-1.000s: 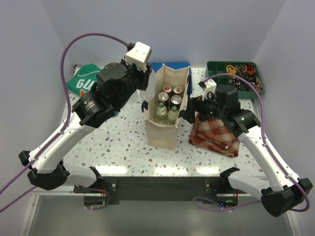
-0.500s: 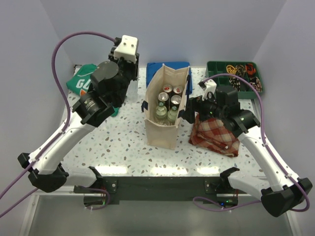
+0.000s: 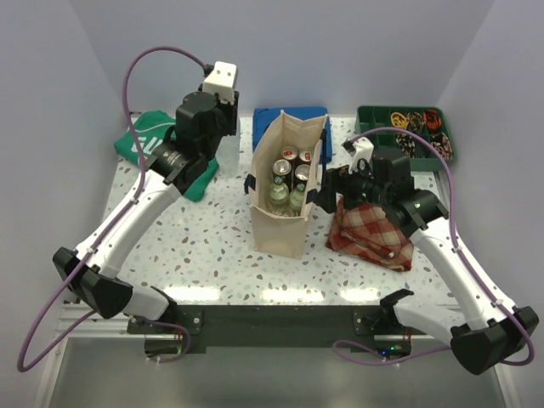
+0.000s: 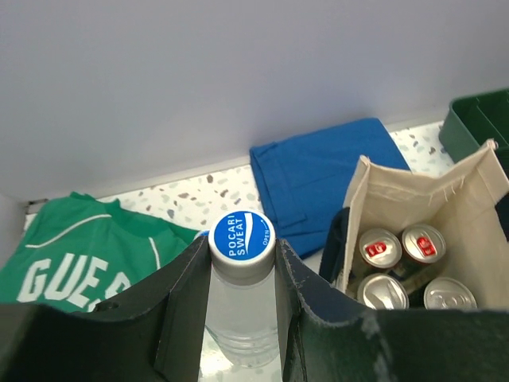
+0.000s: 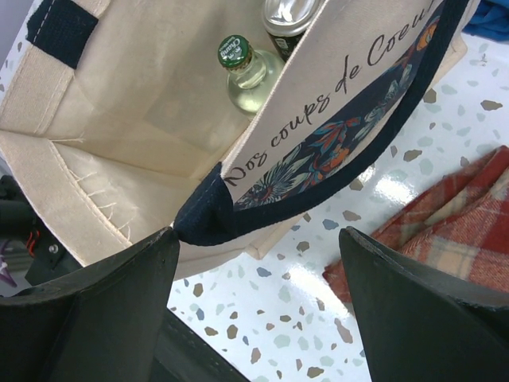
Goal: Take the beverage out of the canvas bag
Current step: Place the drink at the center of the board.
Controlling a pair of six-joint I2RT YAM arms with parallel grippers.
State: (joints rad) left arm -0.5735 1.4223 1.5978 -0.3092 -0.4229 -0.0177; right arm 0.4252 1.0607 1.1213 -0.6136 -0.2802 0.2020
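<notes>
While the left gripper (image 4: 241, 267) clamps a clear plastic bottle with a blue Pocari Sweat cap (image 4: 242, 236) just left of it, the upright cream canvas bag with navy handles (image 3: 276, 223) stands open on a speckled table (image 3: 204, 246).

The bottle is outside the bag, its neck squeezed from both sides. Inside the bag are silver cans with red tabs (image 3: 303, 172) and green-capped glass bottles (image 3: 279, 195). The right gripper (image 5: 258, 239) is spread wide at the bag's right rim, with the navy trim by one fingertip; contact is unclear. A red plaid cloth (image 3: 374, 229) lies right of the bag, a folded blue cloth (image 4: 318, 179) behind it and a green shirt (image 4: 71, 255) to its left.
</notes>
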